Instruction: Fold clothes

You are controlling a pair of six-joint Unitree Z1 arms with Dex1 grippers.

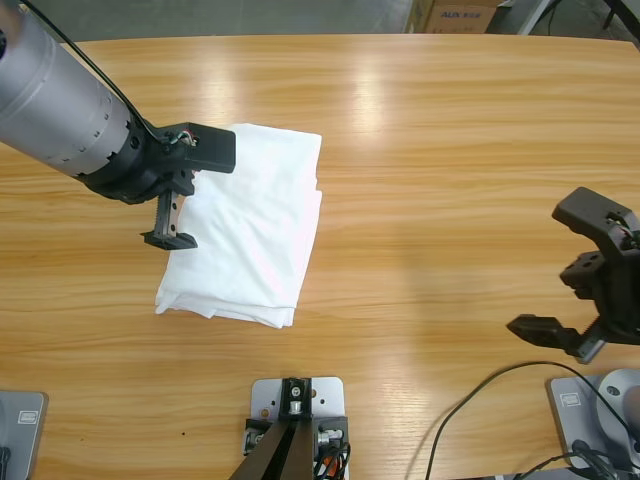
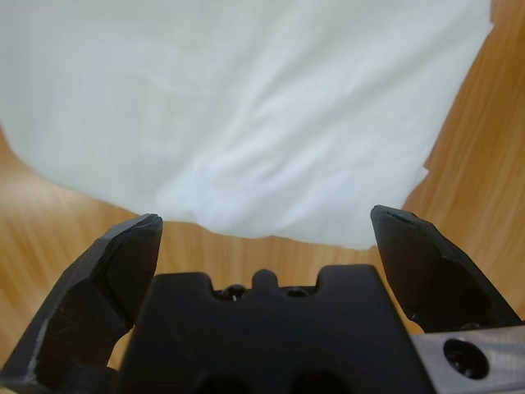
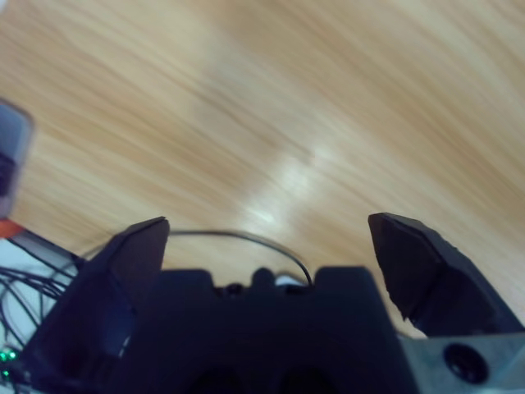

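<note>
1. the long wooden table is seen filling almost the whole high view, its grain running across, with pale glare patches on its far half.
2. a folded white t-shirt is laid on the left half of the table as a rough rectangle, layers stacked, its far corner near the table's middle line and its near edge slightly ragged where the layers do not line up. in the left wrist view the same shirt is spread across most of the frame, with soft creases and a rounded edge just ahead of the jaws.
3. the left arm is seen entering from the upper left corner as a large silver cylinder ending in black wrist parts.
4. the left gripper is held at the shirt's left edge, one jaw over the cloth and the other at its border; its jaws are spread wide with nothing between them, as the wrist view shows.
5. the right gripper is found at the right edge, well apart from the shirt, over bare wood; its jaws are likewise spread wide and hold nothing.
6. a thin black cable is seen curving over the table's near right corner.
</note>
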